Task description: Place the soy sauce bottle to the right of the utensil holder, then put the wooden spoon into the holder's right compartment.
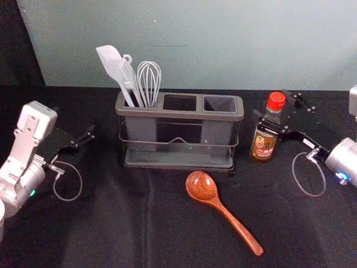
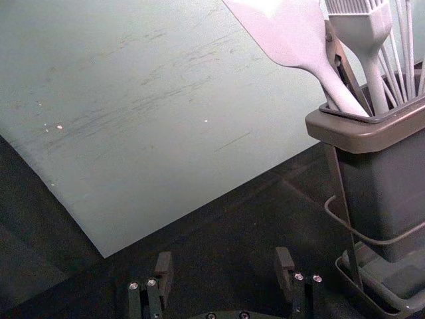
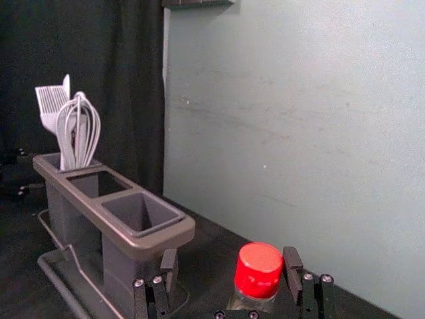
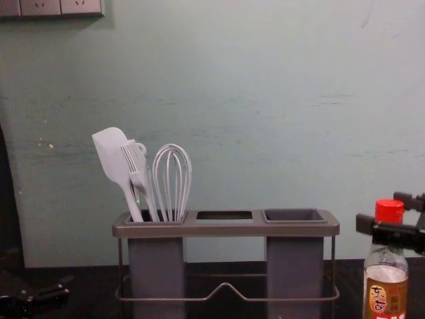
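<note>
The right claw point(image 1: 272, 104), spread wide, straddles the upright, red-capped clear soy sauce bottle point(image 1: 262, 146) without gripping it, right of the grey three-compartment utensil holder point(image 1: 181, 114). The left claw point(image 1: 77, 121), fingers apart and empty, hangs left. A glossy brown wooden spoon point(image 1: 202, 186) lies in front.

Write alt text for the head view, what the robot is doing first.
The right gripper has its fingers open around the soy sauce bottle, upright right of the utensil holder. The wooden spoon lies in front; a whisk and spatula stand in the left compartment. The left gripper hovers at left.
</note>
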Tool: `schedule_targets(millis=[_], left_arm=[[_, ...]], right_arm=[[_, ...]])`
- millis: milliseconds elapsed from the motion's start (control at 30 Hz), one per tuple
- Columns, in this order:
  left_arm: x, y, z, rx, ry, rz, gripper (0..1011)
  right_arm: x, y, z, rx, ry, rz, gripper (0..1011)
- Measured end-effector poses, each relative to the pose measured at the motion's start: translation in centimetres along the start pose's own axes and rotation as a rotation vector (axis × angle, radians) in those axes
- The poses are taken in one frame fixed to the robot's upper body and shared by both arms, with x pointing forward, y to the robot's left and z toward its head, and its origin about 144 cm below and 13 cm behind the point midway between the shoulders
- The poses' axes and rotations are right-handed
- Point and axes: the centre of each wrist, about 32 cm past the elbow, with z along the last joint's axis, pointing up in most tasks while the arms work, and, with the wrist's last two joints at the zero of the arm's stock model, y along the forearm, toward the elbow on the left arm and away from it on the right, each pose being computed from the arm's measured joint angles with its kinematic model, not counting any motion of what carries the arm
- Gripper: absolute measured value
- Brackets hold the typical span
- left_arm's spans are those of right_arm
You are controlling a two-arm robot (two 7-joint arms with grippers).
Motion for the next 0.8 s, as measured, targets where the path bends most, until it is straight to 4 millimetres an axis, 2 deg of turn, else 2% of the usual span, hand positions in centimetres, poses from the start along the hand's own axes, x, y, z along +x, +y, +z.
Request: schedule_targets(millis=[467,800], left_arm=[[0.0,0.0,0.0,0.0,0.0,0.0,1005],[0.0,0.0,0.0,0.0,0.0,0.0,1005]], right_arm=[[-0.3,-0.9,2.6,0.075,-0.044,-0.031,1002],[-0.6,-2.2,4.6,0.14,-0.028,0.009,1003]])
